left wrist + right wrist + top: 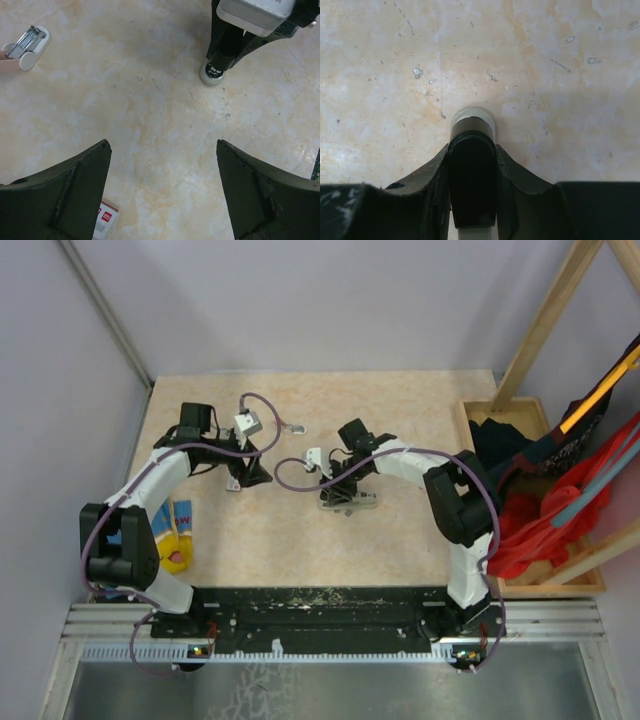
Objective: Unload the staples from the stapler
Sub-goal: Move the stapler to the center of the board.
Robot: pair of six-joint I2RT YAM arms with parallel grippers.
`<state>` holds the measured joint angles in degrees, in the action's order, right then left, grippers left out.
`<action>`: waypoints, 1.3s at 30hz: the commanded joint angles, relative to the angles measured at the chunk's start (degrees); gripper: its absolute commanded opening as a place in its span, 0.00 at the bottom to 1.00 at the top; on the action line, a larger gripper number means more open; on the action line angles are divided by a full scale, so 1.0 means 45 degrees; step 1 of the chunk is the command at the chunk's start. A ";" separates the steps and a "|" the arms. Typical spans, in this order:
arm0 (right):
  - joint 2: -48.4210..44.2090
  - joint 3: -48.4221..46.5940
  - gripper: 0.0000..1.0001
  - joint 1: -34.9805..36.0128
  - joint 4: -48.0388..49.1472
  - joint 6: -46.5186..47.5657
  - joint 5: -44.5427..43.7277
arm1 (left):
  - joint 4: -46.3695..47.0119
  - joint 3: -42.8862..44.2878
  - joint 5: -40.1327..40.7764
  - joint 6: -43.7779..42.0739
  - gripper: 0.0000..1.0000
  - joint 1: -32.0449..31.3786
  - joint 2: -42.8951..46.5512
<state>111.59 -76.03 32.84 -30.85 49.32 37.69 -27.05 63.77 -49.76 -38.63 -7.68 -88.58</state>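
The stapler (350,503), with a black top arm and a pale base, stands on the beige table just right of centre. My right gripper (340,487) is shut on it. In the right wrist view the black arm (472,170) fills the gap between the two fingers, and the pale base tip pokes out ahead. My left gripper (246,472) is open and empty over bare table, left of the stapler. Its wrist view (162,145) shows the stapler tip (212,74) under the right gripper, ahead to the right. I can make out a loose staple strip by the stapler's base.
A small white piece with a silver metal part (27,42) (296,425) lies ahead of the left gripper. A pinkish-white tag with a red logo (106,220) lies by the left finger. Yellow and blue items (180,532) lie at the left. A wooden crate of cloths (530,490) stands at the right.
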 commanded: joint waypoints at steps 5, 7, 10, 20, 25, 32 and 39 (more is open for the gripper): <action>-0.1215 -0.0104 0.19 0.0280 0.1230 -0.0965 -0.0221 | 0.0947 -0.0025 0.0382 0.0625 0.91 0.0008 0.0525; -0.1145 -0.0357 0.19 0.0280 0.1167 -0.0970 -0.0472 | 0.1103 0.0007 0.0501 0.0824 0.91 0.0007 0.0476; -0.1028 -0.0616 0.20 0.0273 0.1125 -0.0862 -0.0830 | 0.1285 0.0028 0.0646 0.1032 0.91 0.0008 0.0390; -0.0344 -0.1515 0.19 0.0236 0.0442 -0.0005 -0.1045 | 0.1751 -0.0125 0.0639 0.1418 0.90 0.0008 0.0264; -0.0094 -0.1443 0.19 0.0236 0.0339 0.0171 -0.0972 | 0.1838 -0.0207 0.0557 0.1479 0.90 0.0008 0.0241; -0.0183 -0.1206 0.19 0.0243 0.0336 0.0505 -0.0841 | 0.2079 -0.0188 0.0507 0.1908 0.89 0.0008 -0.0015; 0.0604 -0.2120 0.22 0.0242 -0.0950 0.1407 -0.0518 | 0.2124 -0.0216 0.0329 0.1946 0.88 0.0008 -0.0227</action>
<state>112.92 -80.71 33.65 -32.88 52.71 32.80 -18.33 63.20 -46.61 -30.46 -7.68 -88.82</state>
